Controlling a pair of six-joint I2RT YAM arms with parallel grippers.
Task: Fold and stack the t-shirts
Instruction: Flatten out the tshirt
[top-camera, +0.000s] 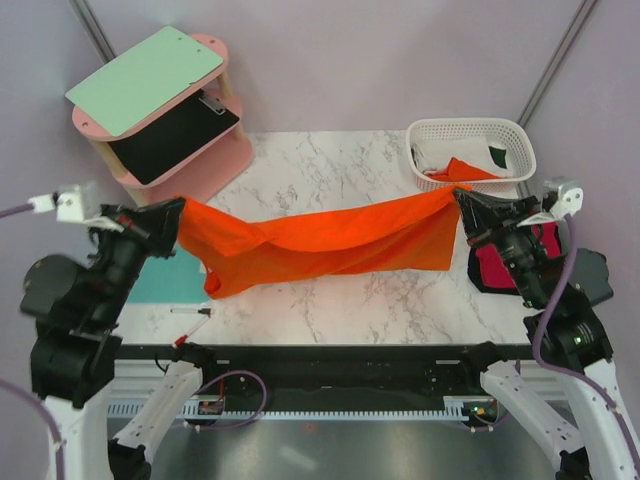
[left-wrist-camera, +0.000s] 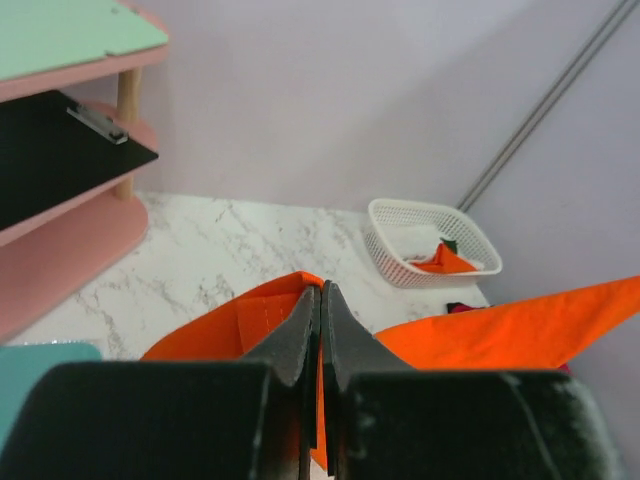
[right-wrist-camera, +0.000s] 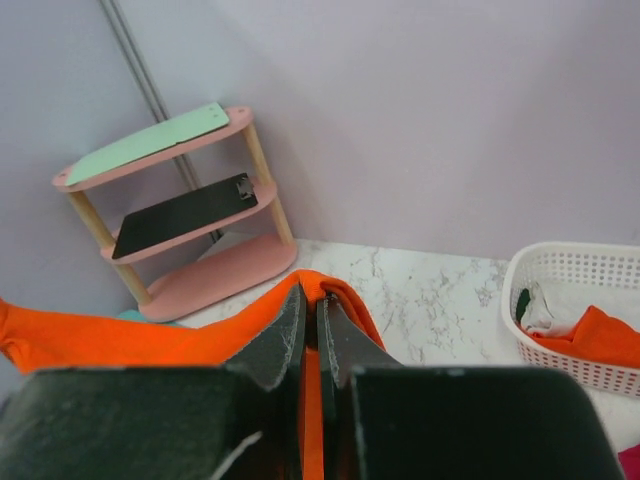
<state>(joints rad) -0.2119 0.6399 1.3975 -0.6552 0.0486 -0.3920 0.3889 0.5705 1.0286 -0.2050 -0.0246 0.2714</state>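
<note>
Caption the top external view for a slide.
Left gripper and right gripper stretch an orange t-shirt across the table.

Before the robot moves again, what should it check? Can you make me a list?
1. Grip of the left tool on the orange t-shirt: ok, shut on it.
2. Grip of the right tool on the same shirt: ok, shut on it.
3. Shirt spread smooth between them: not ok, it sags and bunches near the left end.
4. Shirt lifted off the marble table: ok, it hangs in the air.
5. Shirt free of the white basket: cannot tell, more orange cloth lies inside it.
</note>
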